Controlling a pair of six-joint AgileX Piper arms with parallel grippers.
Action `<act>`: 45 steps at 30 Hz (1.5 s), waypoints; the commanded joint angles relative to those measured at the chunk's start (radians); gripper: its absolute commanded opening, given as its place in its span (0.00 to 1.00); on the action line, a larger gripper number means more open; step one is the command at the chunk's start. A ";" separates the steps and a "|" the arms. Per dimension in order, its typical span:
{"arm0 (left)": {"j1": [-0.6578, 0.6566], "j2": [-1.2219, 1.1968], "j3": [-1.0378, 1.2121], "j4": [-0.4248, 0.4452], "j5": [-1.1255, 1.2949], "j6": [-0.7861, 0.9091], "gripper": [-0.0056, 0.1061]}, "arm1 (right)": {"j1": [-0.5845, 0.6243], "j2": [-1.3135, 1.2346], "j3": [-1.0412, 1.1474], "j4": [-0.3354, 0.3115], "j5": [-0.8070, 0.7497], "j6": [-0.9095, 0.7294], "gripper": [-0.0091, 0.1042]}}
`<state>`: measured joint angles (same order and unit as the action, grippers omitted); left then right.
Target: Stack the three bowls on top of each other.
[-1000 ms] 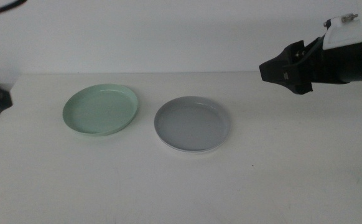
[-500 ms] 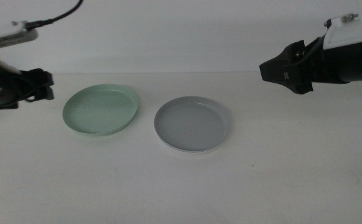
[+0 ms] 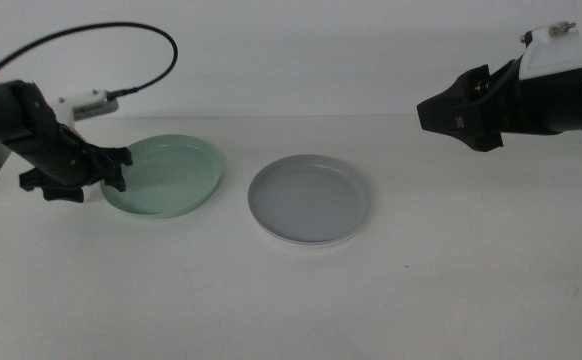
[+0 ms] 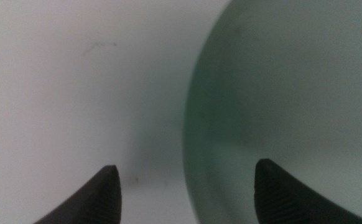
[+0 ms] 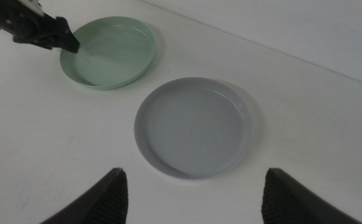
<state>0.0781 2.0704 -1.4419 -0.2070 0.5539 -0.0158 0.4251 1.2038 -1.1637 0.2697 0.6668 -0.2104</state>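
Dark jaws of the left gripper stand spread apart at the outer rim of the mint green bowl; its wrist view shows 1 jaw over the bare table and the other over the bowl's inside, so the rim lies between them, not yet pinched. That bowl sits on the table's left part, flat and alone. Just beside it, toward the middle, the grey bowl rests in a white one, of which only a thin pale edge shows beneath; so 2 of the 3 look stacked already. The right gripper hangs in the air well off to the right, jaws parted and empty, waiting.

The step in hand appears to be the grasp on the green bowl. Next the jaws likely need to settle lower and close on the rim, then lift the bowl level and carry it over the grey one.
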 commanded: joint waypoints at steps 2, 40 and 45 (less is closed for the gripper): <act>0.002 -0.004 -0.054 -0.023 -0.045 -0.013 0.65 | 0.002 -0.023 -0.022 0.002 -0.058 -0.013 0.56; -0.441 -0.084 -0.080 -0.111 -0.167 -0.058 0.05 | 0.002 -0.023 -0.022 0.002 -0.057 -0.012 0.56; -0.441 -0.065 -0.080 -0.119 -0.176 -0.053 0.22 | 0.002 -0.023 -0.022 0.002 -0.057 -0.012 0.56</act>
<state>-0.3595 2.0682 -1.4884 -0.3020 0.4340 -0.0624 0.4251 1.2038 -1.1637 0.2687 0.6676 -0.2104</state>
